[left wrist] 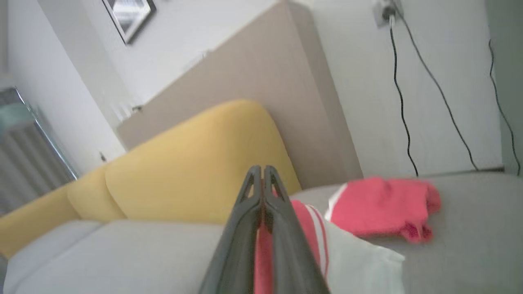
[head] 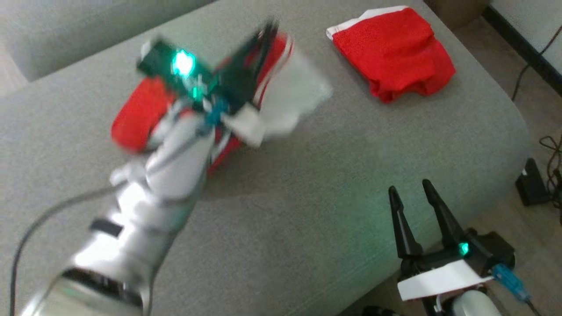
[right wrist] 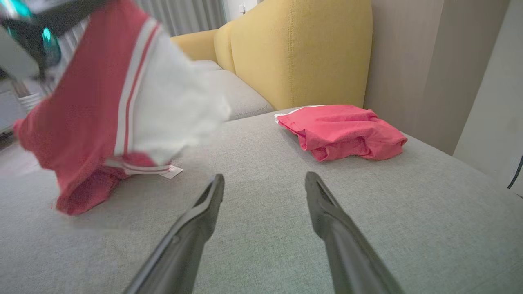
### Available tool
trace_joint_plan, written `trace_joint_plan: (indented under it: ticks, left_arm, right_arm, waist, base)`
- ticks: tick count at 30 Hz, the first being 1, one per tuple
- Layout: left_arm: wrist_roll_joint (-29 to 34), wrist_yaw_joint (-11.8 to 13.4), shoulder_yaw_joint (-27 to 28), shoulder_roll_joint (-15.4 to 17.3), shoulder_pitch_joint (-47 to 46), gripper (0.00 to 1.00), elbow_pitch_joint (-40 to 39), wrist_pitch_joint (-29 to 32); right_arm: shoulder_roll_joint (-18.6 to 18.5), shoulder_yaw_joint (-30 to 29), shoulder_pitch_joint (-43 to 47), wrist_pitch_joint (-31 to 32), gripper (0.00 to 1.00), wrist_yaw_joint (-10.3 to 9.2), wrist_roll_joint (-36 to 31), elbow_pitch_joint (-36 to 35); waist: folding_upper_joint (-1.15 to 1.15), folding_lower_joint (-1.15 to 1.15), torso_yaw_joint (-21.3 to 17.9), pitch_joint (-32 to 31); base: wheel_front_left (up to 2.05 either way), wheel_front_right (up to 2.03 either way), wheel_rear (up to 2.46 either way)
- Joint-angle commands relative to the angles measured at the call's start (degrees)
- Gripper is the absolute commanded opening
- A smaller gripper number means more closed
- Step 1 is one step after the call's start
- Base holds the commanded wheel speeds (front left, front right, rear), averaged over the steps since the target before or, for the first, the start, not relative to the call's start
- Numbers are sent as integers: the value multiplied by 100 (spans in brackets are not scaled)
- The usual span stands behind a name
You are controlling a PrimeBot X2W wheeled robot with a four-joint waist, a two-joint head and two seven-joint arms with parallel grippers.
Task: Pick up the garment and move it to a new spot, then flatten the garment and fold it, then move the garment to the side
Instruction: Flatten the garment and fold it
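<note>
The red garment (right wrist: 77, 122), with white stripes and a white panel, hangs crumpled over the grey sofa seat (right wrist: 261, 245) from the left gripper (left wrist: 261, 173), its jaws pinching the cloth; the right gripper (head: 408, 188) hovers nearby, jaws spread; a second red garment (head: 395, 48) lies well apart

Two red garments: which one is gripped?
The striped red-and-white garment, pinched in the shut left gripper; the plain red garment lies free on the grey cushion.
</note>
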Motion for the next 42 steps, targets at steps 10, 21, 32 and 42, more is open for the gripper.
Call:
trace_joint_plan:
  ticks: [10,21,32,42]
  left_arm:
    - [-1218,253,1249,104,-2026,0,-1111,-91]
    - [-2576,442,2422,348,1503,0,-1040,-90]
    - [-2050,408,3074,102,3664,100,-1951,-124]
    - [-674,359,2736,322,4379,100,-2934,-125]
  right_arm:
    - [-33,83,127,-22,100,-4,-43,-99]
    - [-33,-40,-11,-22,100,-4,-244,-133]
    - [-32,-127,-120,-22,100,-4,-467,-96]
    - [-32,-75,-56,-22,100,-4,-428,-80]
  waist:
    - [0,1,503,-339]
    - [0,1,1579,-91]
    - [0,1,2220,-3]
    - [0,1,2232,-112]
  base:
    - [0,0,0]
    - [0,0,0]
    - [0,0,0]
    - [0,0,0]
